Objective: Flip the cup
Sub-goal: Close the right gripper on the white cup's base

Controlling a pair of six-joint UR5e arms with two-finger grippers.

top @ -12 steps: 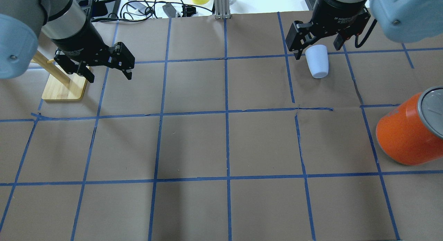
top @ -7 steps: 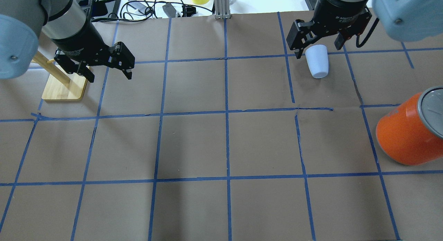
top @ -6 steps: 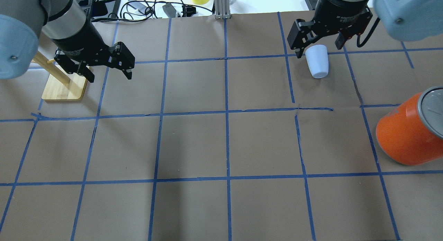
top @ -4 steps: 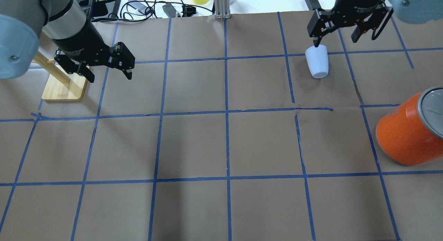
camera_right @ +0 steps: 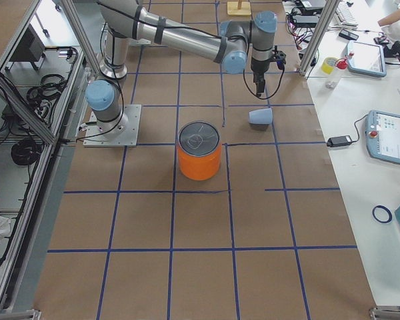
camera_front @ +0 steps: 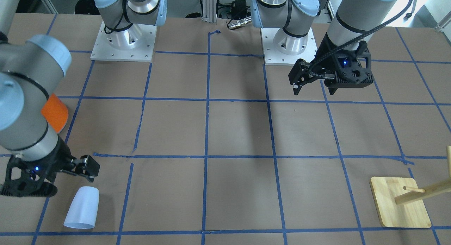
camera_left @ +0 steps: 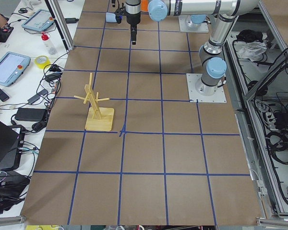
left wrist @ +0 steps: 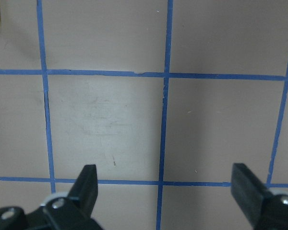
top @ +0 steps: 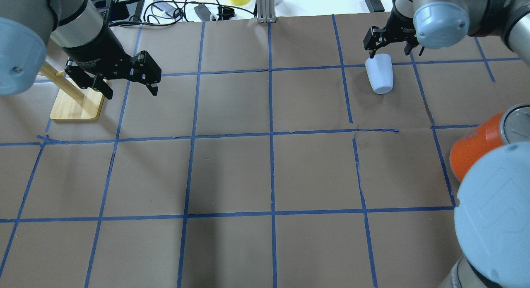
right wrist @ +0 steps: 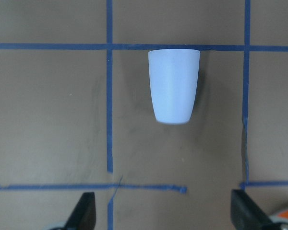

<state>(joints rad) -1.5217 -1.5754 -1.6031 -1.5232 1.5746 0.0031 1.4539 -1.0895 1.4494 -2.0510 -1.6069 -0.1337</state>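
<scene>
The cup point(top: 380, 75) lies on its side on the brown paper, wide end toward the table's far edge. It also shows in the front view point(camera_front: 82, 207), the right side view point(camera_right: 261, 117) and the right wrist view point(right wrist: 174, 86). My right gripper point(top: 392, 52) is open and empty. It hangs well above the cup and does not touch it, as the front view point(camera_front: 49, 183) and the right wrist view point(right wrist: 165, 215) show. My left gripper point(top: 131, 91) is open and empty over bare paper, far from the cup; it also shows in the front view point(camera_front: 313, 92) and the left wrist view point(left wrist: 165, 191).
A large orange can point(top: 476, 153) with a silver top point(camera_right: 200, 160) stands at the right, nearer the robot than the cup. A wooden peg stand point(top: 76, 104) stands at the far left point(camera_front: 400, 202). My right arm's elbow fills the overhead view's lower right corner.
My right gripper, which stood open high above the table, has come down toward the cup. The right elbow has swung into the overhead view. The cup and left arm have not moved.
</scene>
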